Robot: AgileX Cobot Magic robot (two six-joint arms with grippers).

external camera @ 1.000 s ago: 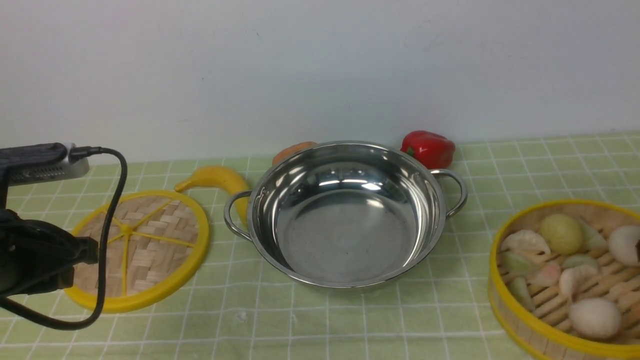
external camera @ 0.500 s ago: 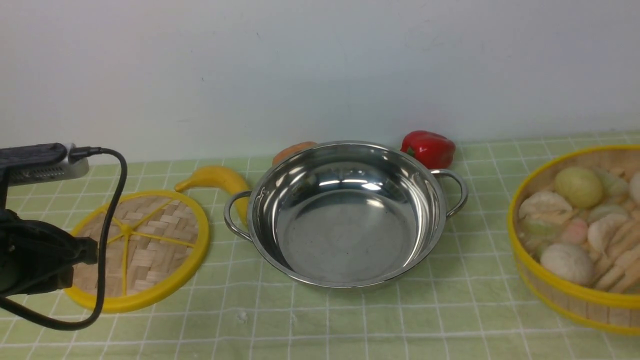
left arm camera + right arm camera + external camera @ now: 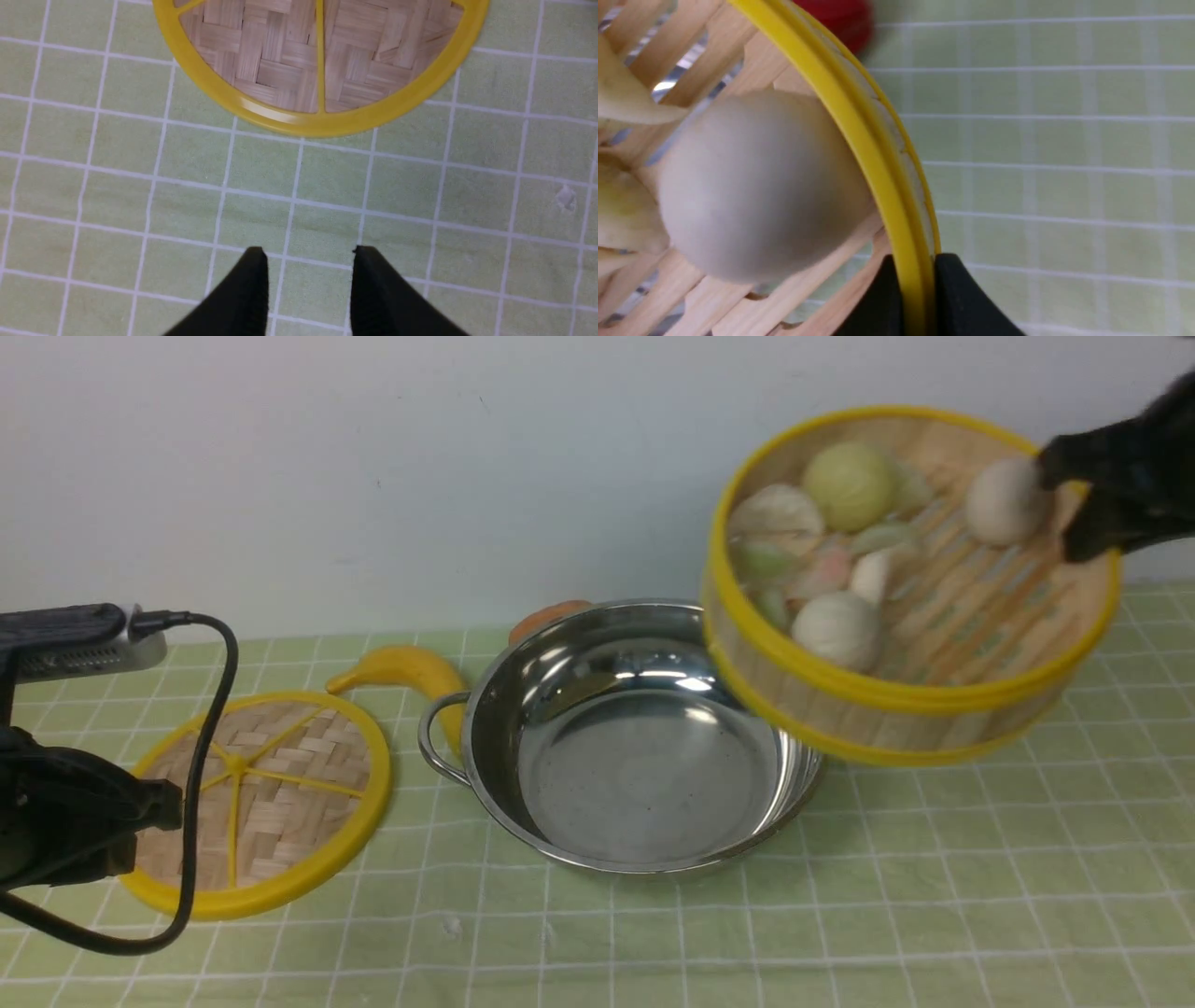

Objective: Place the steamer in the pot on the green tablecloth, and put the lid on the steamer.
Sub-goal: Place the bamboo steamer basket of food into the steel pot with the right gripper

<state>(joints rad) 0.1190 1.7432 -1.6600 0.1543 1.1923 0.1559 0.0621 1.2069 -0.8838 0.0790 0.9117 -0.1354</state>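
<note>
Right jaws clamp round yellow-rimmed bamboo steamer [image 3: 840, 709], tilted above 2 o'clock rim of shiny steel pot [image 3: 635, 765]. Left jaws apart, empty.

Pot [image 3: 644, 775], lid [image 3: 280, 784] and banana [image 3: 401, 667] rest on the green cloth [image 3: 934, 896] (white-gridded), the lid at the pot's left.

Staged robot test set-up dressed as a kitchen. Told by the bare white wall [image 3: 373, 457] right behind the bench's far edge, the green checked tablecloth [image 3: 934, 896] spread over it, cookware: shiny pot [image 3: 644, 775], bamboo steamer [image 3: 896, 709] of glossy toy-like buns [image 3: 836, 630], woven lid [image 3: 280, 793], plus a banana [image 3: 401, 667] and a black robot arm [image 3: 56, 812] with loose cable [image 3: 201, 756] at the left edge.
</note>
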